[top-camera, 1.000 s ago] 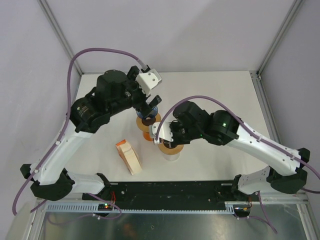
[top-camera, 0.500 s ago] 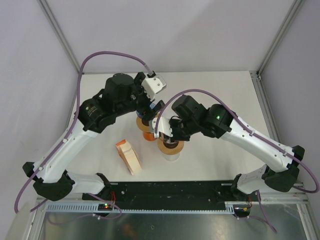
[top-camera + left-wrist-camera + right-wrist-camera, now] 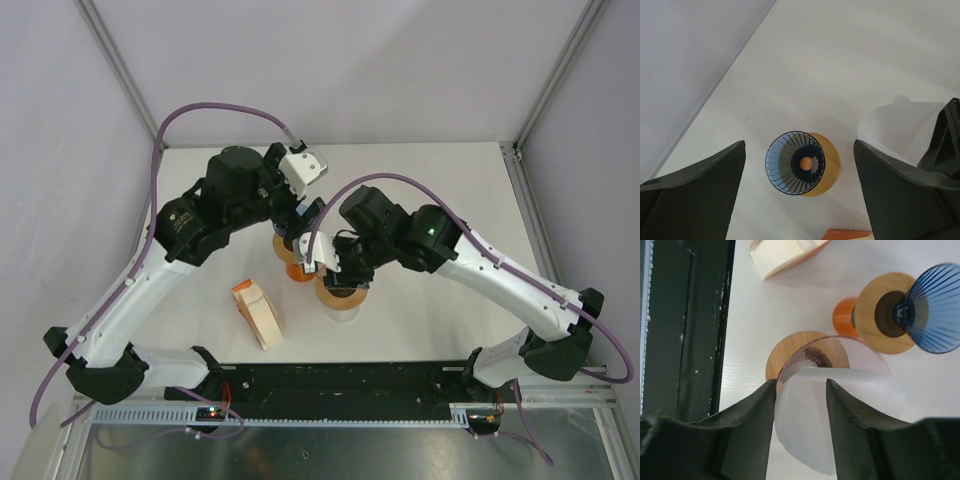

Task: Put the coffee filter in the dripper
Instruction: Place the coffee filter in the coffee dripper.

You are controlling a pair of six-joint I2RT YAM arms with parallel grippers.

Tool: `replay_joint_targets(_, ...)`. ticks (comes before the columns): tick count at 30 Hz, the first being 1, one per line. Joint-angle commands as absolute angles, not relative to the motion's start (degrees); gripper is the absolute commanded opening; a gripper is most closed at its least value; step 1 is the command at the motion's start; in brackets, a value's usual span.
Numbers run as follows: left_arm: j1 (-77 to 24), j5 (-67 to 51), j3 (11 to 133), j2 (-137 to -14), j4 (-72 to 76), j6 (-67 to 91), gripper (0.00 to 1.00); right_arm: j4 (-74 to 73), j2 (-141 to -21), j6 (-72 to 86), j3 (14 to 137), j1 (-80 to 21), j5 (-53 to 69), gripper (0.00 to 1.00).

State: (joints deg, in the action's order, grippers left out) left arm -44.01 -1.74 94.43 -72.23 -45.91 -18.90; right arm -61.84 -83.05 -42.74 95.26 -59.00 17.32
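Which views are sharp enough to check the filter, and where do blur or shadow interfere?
Right wrist: white filter close and soft-edged, right tool fingers dark and blurred, blue dripper behind sharp. Left wrist: blue dripper crisp, left tool fingers out of focus. Top external: even light, faint shadows, but the right arm hides the top of the pink dripper.

A white tabletop (image 3: 440, 190) fills the middle of the top view, with a black rail (image 3: 340, 378) running across the lower part of the frame and an orange-topped, cream wedge-shaped holder (image 3: 258, 314) lying left of centre. In the left wrist view, a blue ribbed glass cone (image 3: 792, 162) on a round wooden disc (image 3: 830, 161) sits just below centre. In the upper right of the right wrist view, that disc partly covers a small orange cylinder (image 3: 843, 317).
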Motion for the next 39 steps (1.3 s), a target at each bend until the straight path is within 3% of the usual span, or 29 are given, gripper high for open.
replay_joint_targets(1, -43.0, -1.8, 93.6, -70.2, -43.5, -18.4, 0.93, -58.0, -79.8, -40.4, 100.0, -58.9, 22.0, 0.51)
replay_joint_targets(6, -41.4, -2.0, 92.6, -69.3, -42.8, -18.2, 0.93, -54.4, -77.1, -35.1, 100.9, -58.9, 25.5, 0.56)
replay_joint_targets(9, -39.2, -2.5, 91.6, -68.7, -42.2, -17.4, 0.94, -51.8, -76.2, -30.1, 100.0, -58.4, 23.1, 0.54)
replay_joint_targets(11, -37.2, -3.7, 90.2, -68.2, -41.9, -16.7, 0.94, -50.9, -76.3, -26.4, 99.1, -57.2, 19.0, 0.4)
replay_joint_targets(14, -35.1, -5.6, 87.0, -67.2, -41.3, -15.8, 0.94, -52.5, -78.1, -21.9, 98.7, -55.6, 15.2, 0.1)
replay_joint_targets(16, -34.1, -6.4, 84.9, -66.5, -41.0, -15.4, 0.94, -54.0, -79.5, -20.0, 98.6, -55.6, 12.4, 0.03)
replay_joint_targets(27, -29.9, -8.4, 80.7, -63.7, -40.1, -14.9, 0.94, -57.6, -86.8, -16.4, 95.1, -56.8, 2.8, 0.0)
replay_joint_targets(39, -28.3, -8.9, 81.0, -63.4, -40.1, -14.9, 0.94, -56.3, -91.7, -16.6, 90.6, -57.7, 2.6, 0.0)
